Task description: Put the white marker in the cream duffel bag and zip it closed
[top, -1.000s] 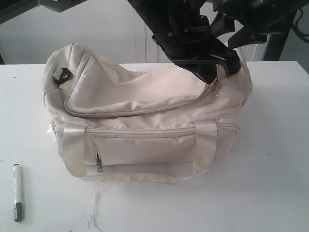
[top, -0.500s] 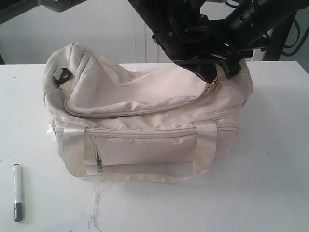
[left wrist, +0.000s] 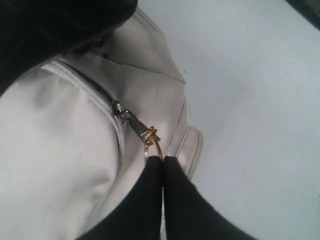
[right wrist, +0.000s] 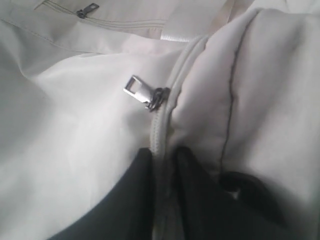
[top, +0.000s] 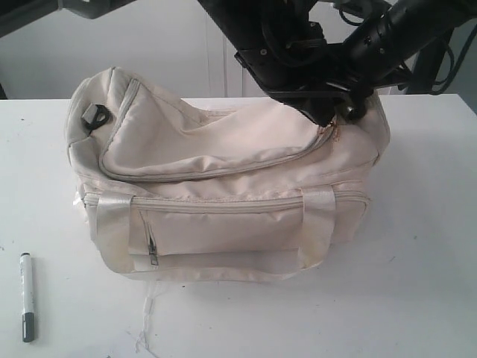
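1. Flat white table (top: 417, 298): carries everything we list below.

2. Large, soft cream duffel bag (top: 223, 149): sits mid-table, its curved top zip (top: 223, 168) run shut along the near side. We judge it must be opened before anything goes in.

3. Left gripper (left wrist: 162, 161), black: fingers pressed together, pinching the small gold ring (left wrist: 152, 147) of a zip slider at the bag's right end, which we take as readiness to draw the zip open.

4. Right gripper (right wrist: 163, 155), black: fingers (right wrist: 137, 190) nearly together with the bag's raised piped seam between them. We read this as holding the fabric steady against the other arm's pull.

5. Slim white marker (top: 27, 295) with a dark cap: lies on the table at the front left, well apart from the bag and both grippers, not yet picked up.

6. Flat silver zip pull (right wrist: 138, 91): rests free on the fabric near the right fingertips, untouched.
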Robot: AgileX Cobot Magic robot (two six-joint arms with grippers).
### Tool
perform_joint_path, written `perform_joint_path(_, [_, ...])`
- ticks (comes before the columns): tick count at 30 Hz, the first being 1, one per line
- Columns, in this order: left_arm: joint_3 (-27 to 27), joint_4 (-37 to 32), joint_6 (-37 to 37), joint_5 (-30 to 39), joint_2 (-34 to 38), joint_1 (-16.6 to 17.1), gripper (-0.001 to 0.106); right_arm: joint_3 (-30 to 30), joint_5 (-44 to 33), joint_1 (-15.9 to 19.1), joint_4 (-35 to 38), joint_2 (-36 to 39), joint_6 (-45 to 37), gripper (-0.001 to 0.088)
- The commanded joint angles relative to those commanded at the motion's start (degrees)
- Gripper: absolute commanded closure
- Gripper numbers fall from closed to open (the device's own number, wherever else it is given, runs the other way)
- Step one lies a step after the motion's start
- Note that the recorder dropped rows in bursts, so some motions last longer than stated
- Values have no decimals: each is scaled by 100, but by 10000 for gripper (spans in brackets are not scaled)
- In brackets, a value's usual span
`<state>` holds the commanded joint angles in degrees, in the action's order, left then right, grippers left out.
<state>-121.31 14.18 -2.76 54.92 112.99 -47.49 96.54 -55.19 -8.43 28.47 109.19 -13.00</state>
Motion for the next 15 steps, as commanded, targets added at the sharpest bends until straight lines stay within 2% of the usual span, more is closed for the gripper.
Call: perform_joint_path(15, [0, 83, -22, 134, -56, 0, 1053, 0, 141, 0, 0, -45, -24, 868])
